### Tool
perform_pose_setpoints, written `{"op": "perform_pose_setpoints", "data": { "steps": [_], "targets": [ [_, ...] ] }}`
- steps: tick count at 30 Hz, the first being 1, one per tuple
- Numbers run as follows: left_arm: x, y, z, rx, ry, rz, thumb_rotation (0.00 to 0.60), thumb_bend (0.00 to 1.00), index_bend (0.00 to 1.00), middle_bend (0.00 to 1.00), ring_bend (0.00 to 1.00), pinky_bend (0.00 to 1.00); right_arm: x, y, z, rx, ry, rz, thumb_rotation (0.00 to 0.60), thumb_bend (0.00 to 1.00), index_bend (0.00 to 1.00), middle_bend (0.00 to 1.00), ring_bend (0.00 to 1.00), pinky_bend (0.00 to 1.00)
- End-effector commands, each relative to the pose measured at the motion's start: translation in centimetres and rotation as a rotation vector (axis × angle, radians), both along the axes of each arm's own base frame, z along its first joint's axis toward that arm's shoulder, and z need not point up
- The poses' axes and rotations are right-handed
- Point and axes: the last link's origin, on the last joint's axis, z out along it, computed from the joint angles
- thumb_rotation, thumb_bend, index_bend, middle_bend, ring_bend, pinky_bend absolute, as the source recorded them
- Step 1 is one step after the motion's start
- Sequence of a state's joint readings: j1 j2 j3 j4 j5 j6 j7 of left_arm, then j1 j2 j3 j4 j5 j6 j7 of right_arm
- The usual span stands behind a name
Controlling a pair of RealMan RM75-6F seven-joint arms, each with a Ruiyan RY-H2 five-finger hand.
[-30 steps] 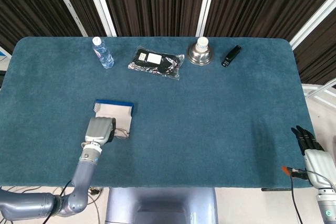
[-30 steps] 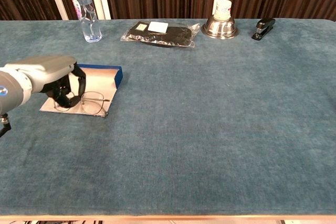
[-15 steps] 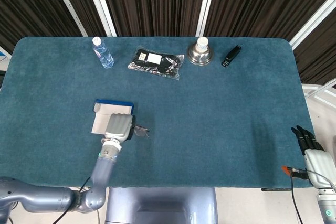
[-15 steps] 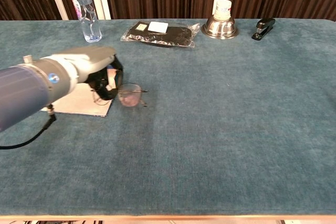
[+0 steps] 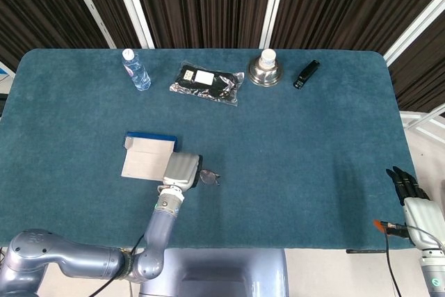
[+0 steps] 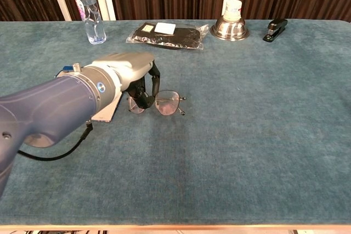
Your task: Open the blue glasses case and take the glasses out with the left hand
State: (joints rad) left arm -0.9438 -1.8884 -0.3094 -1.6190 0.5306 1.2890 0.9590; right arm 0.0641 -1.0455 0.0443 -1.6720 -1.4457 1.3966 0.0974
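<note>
Grey-blue and thick, the left arm reaches in from the near-left edge of the table (image 6: 263, 135) toward its middle, ending in the left hand (image 5: 182, 170), whose pale grey back faces up while its dark fingers (image 6: 155, 83) curl downward. Those fingers are closed on the middle of the glasses (image 6: 167, 103), grasping them at the frame; the lenses stick out on either side of the fingers, just above or on the teal cloth, and which of the two I cannot tell. The glasses are outside the blue glasses case (image 5: 147, 156), which lies open just to the left of the hand, its pale lining facing up and its blue edge showing along the far side; no contents are visible on the part of the lining the hand leaves uncovered. The right hand (image 5: 410, 193) sits off the near-right corner of the table, seen only in the head view, with dark fingers extended side by side and nothing in them. Along the far edge stand a water bottle (image 6: 90, 10), a clear bag holding something black (image 6: 167, 35), an upside-down metal bowl (image 6: 229, 27) with a small white capped container (image 6: 233, 9) on it, and a black stapler (image 6: 275, 29).
</note>
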Motion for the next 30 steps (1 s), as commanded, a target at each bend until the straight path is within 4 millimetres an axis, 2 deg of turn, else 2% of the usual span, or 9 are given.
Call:
{"op": "perform_pose_setpoints", "data": {
  "steps": [1, 6, 13, 18, 21, 22, 25, 28, 30],
  "targets": [
    [0.0, 0.0, -0.2, 0.000, 0.002, -0.002, 0.600, 0.38, 0.47, 1.00, 1.00, 1.00, 0.0, 0.0, 0.0, 0.000, 0.000, -0.001, 0.600, 0.13, 0.00, 0.00, 0.00, 0.21],
    [-0.3, 0.0, -0.2, 0.001, 0.004, 0.000, 0.600, 0.29, 0.41, 1.00, 1.00, 1.00, 0.0, 0.0, 0.0, 0.001, 0.001, 0.000, 0.600, 0.13, 0.00, 0.00, 0.00, 0.21],
    [-1.5, -0.4, 2.2, 0.041, -0.075, -0.021, 0.600, 0.27, 0.38, 1.00, 0.99, 1.00, 0.0, 0.0, 0.0, 0.000, 0.001, -0.001, 0.600, 0.13, 0.00, 0.00, 0.00, 0.21],
    [-3.7, -1.0, 5.0, 0.087, -0.113, -0.036, 0.600, 0.27, 0.34, 0.93, 0.84, 0.88, 0.0, 0.0, 0.0, -0.001, 0.001, 0.000, 0.600, 0.13, 0.00, 0.00, 0.00, 0.21],
    [-6.2, -1.8, 7.5, 0.130, -0.123, -0.039, 0.600, 0.27, 0.16, 0.63, 0.65, 0.70, 0.0, 0.0, 0.0, -0.001, 0.004, 0.003, 0.600, 0.13, 0.00, 0.00, 0.00, 0.21],
    [-7.2, -2.2, 8.3, 0.141, -0.121, -0.030, 0.600, 0.27, 0.08, 0.49, 0.55, 0.61, 0.0, 0.0, 0.0, -0.001, 0.005, 0.004, 0.600, 0.13, 0.00, 0.00, 0.00, 0.21],
    [-10.9, -3.8, 11.1, 0.176, -0.093, -0.008, 0.600, 0.26, 0.01, 0.19, 0.27, 0.38, 0.1, 0.0, -0.1, -0.001, 0.011, 0.009, 0.600, 0.13, 0.00, 0.00, 0.00, 0.21],
    [-14.1, -5.5, 13.4, 0.204, -0.051, -0.028, 0.600, 0.23, 0.00, 0.04, 0.10, 0.21, 0.1, 0.0, -0.1, -0.004, 0.018, 0.015, 0.600, 0.13, 0.00, 0.00, 0.00, 0.21],
    [-16.0, -6.7, 14.9, 0.227, -0.015, -0.064, 0.600, 0.18, 0.00, 0.00, 0.04, 0.12, 0.2, 0.1, -0.1, -0.006, 0.028, 0.022, 0.600, 0.13, 0.00, 0.00, 0.00, 0.21]
  ]
}}
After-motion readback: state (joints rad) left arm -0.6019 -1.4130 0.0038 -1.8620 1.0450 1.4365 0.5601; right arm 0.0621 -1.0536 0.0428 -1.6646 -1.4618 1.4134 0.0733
